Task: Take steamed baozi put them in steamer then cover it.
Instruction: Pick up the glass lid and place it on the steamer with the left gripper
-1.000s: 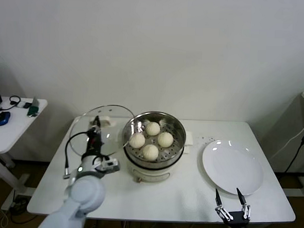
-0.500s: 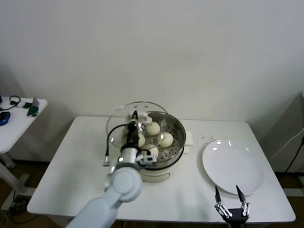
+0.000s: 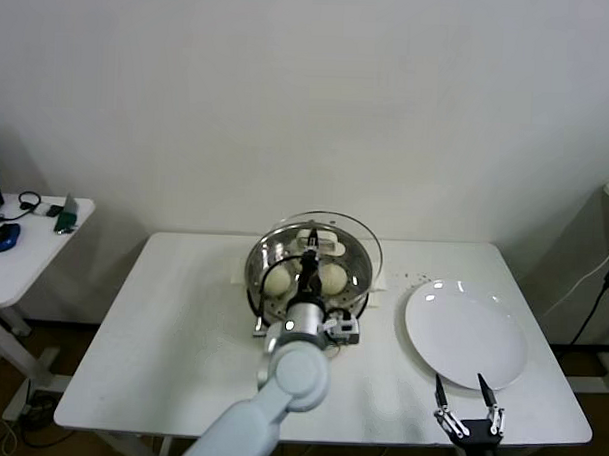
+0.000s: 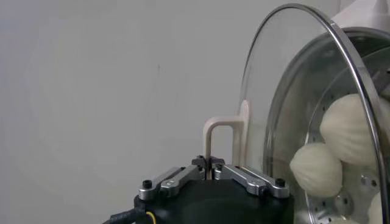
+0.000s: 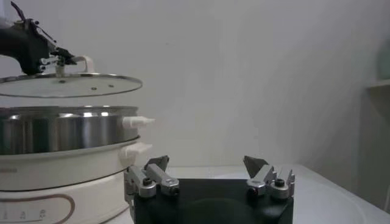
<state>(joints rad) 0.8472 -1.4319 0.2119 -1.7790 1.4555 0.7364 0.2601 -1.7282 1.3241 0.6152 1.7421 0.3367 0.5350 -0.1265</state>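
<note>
The steamer [image 3: 265, 305] stands mid-table on its white cooker base [image 5: 61, 173]. Steamed baozi [image 3: 276, 280] lie on its perforated floor, and the left wrist view shows two of the baozi [image 4: 315, 169] through the glass. My left gripper [image 4: 209, 163] is shut on the pale handle [image 4: 220, 129] of the cover [image 3: 355, 237]. The cover [image 5: 67, 84] hangs level a little above the steamer rim [image 5: 61, 112], set slightly toward the back right. My right gripper [image 3: 464, 392] is open with nothing in it near the table's front right edge.
A flat white plate [image 3: 466, 334] lies right of the steamer, just beyond my right gripper. A small side table [image 3: 24, 248] with a mouse and cables stands off to the left. A wall rises behind the table.
My left arm has carried the cover from the table area left of the steamer rightward until it hangs over the steamer. The right arm has stayed put.
</note>
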